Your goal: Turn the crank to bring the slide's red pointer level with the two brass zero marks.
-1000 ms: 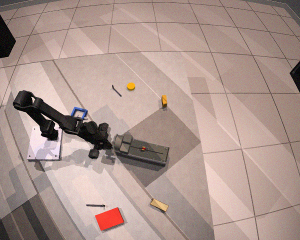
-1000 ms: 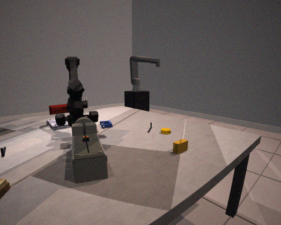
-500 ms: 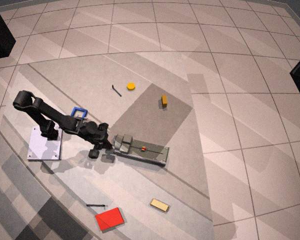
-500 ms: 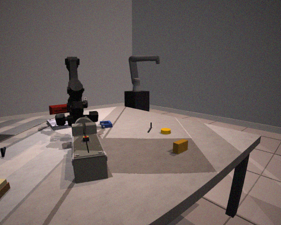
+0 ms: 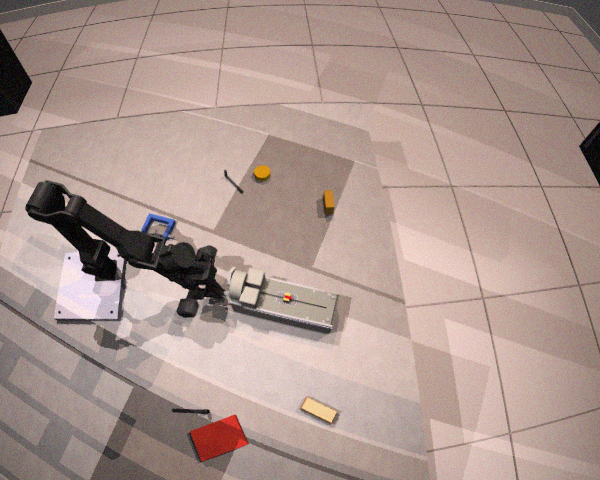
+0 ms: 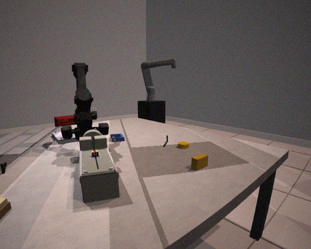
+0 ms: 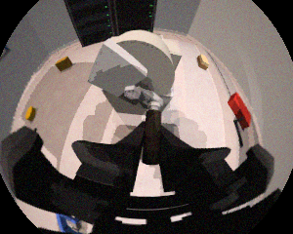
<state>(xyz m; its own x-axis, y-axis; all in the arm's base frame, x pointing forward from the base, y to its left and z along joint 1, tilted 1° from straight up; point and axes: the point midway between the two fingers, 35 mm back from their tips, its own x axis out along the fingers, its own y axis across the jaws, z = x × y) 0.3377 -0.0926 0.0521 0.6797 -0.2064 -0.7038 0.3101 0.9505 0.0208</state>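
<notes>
The machine is a long grey box (image 5: 310, 308) (image 6: 99, 186) (image 7: 158, 63) with a round grey housing (image 5: 236, 285) at its arm end. Its red pointer (image 5: 287, 297) (image 6: 95, 151) sits in the slot, with yellow brass marks close beside it. The views are too coarse to tell whether they are exactly level. The metal crank arm (image 7: 137, 93) leads to a dark upright handle (image 7: 151, 146) in the wrist view. My gripper (image 7: 149, 125) is shut on this handle, with one finger on each side. In the exterior view the fingers are hidden behind the machine.
A blue frame (image 5: 145, 224) (image 6: 117, 139) lies beside the arm. A yellow disc (image 5: 261, 172) (image 6: 183, 144), an orange block (image 5: 328, 202) (image 6: 199, 162) and a thin black tool (image 5: 233, 182) lie on one side. A red block (image 5: 218, 438) and a tan block (image 5: 319, 409) lie on the other.
</notes>
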